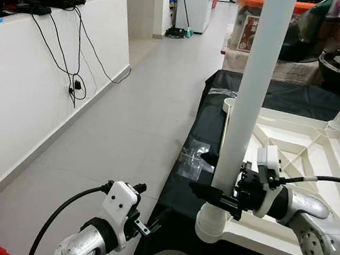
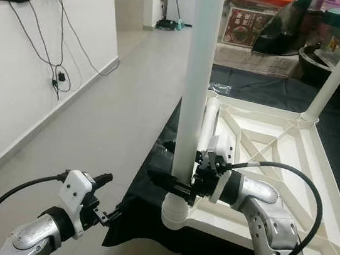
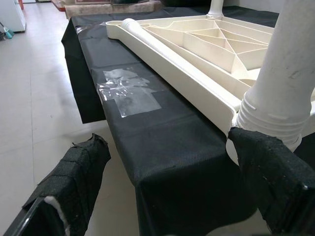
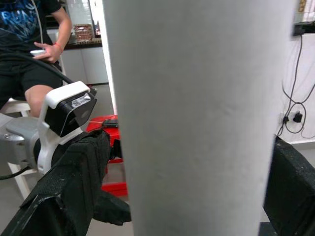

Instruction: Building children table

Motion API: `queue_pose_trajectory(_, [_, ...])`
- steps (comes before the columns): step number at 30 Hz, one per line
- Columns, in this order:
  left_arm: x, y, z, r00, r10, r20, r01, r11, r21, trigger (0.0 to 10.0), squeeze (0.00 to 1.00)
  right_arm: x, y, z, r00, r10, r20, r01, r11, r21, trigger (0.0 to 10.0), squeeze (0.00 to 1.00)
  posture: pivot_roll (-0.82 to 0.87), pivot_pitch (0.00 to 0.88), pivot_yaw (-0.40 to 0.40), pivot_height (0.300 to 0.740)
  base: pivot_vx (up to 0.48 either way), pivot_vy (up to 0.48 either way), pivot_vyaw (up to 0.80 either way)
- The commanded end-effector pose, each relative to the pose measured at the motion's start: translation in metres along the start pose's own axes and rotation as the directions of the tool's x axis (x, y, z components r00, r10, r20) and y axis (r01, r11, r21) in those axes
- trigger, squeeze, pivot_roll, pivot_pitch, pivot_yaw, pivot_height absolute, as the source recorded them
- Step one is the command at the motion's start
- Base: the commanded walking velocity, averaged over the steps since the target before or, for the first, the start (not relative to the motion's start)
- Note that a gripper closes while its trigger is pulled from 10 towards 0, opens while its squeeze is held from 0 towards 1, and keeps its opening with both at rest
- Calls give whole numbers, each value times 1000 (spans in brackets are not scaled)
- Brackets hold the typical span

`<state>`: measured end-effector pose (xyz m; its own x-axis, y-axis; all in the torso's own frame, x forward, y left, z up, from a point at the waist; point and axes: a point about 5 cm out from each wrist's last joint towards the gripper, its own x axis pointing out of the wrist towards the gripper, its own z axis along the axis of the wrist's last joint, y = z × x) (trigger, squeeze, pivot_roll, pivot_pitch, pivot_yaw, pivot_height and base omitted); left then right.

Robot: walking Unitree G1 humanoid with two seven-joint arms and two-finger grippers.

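- Right gripper [image 1: 211, 193] has its 2 black fingers closed around the white table leg [image 1: 250, 94], low on the shaft, just above the corner socket [image 1: 210, 225].
- That leg stands upright at the near corner of the upturned white tabletop [image 1: 293, 151], which lies on a black cloth [image 1: 216, 89].
- Left gripper [image 1: 146, 227] hangs beside the cloth's edge, fingers spread apart and holding nothing.
- Clear plastic wrap [image 3: 125, 91], apparently, lies on the cloth.
- A seated person [image 4: 29, 44] appears in the right wrist view.
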<state>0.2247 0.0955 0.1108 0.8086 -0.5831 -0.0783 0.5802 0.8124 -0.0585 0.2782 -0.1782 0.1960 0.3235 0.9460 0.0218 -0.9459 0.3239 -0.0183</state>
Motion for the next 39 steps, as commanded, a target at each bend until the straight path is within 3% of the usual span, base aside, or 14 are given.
queue_pose_trajectory(1, [-2,1,-3,1000,6,-23,-6,1000,5,10000,0,2,2,-1,1000,25,-8,-25,1000,-11,10000,0,79,6,10,740,0,0,0])
queue_pose_trajectory(6, [-3,1,-3,1000,6,-25,-5,1000,5,10000,0,2,1,-1,1000,27,-11,-27,1000,-12,10000,0,78,4,11,740,0,0,0])
queue_pose_trajectory(7, [-3,1,-3,1000,6,-26,-6,1000,5,10000,0,2,1,-1,1000,27,-11,-27,1000,-13,6627,0,78,3,10,740,0,0,0])
queue_pose_trajectory(8, [-3,1,-3,1000,6,-26,-6,1000,5,10000,0,2,1,-1,1000,27,-11,-27,1000,-13,6627,0,78,3,10,740,0,0,0])
queue_pose_trajectory(9, [-3,1,-3,1000,7,-26,-7,1000,4,10000,0,2,0,-1,1000,26,-10,-27,1000,-13,0,0,78,3,10,740,0,0,0])
queue_pose_trajectory(32, [-4,2,-5,999,15,-31,-15,1000,8,10000,0,6,7,-11,999,19,-34,-20,1000,-24,0,0,79,0,12,740,0,0,0])
queue_pose_trajectory(37, [-4,4,-5,999,23,-27,-23,1000,12,10000,0,7,4,-19,997,-58,-54,56,998,-33,0,0,78,0,12,740,0,0,0])
queue_pose_trajectory(39, [-3,6,-4,999,30,-24,-29,999,16,10000,0,6,-9,-25,971,-234,-58,231,972,-43,0,0,76,0,13,740,0,0,0])
